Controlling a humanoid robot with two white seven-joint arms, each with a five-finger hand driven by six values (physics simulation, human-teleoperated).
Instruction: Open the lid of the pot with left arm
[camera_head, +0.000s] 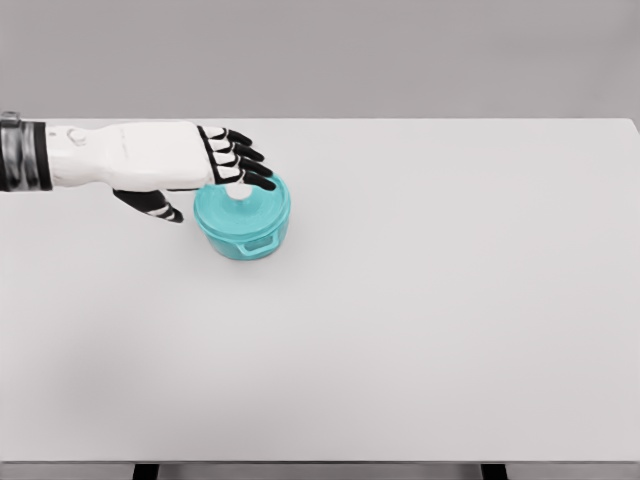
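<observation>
One pot (243, 222), one lid (245, 205), one hand in view. Pot: round, teal, smooth matte finish, short loop handle on the near side; sits left of centre on the pale grey table (420, 320). Lid seated on the pot, same teal, with a white knob at its middle. Left hand (170, 160), white shell with black jointed fingers, lies over the lid; fingers extended above the knob, thumb below-left; possibly touching, contact unclear, no grasp evident.

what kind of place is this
Most likely a simulated tabletop test scene, not a real kitchen: a plain white table against a blank grey backdrop, holding only a teal pot with its lid on, and the left robot hand over it.
</observation>
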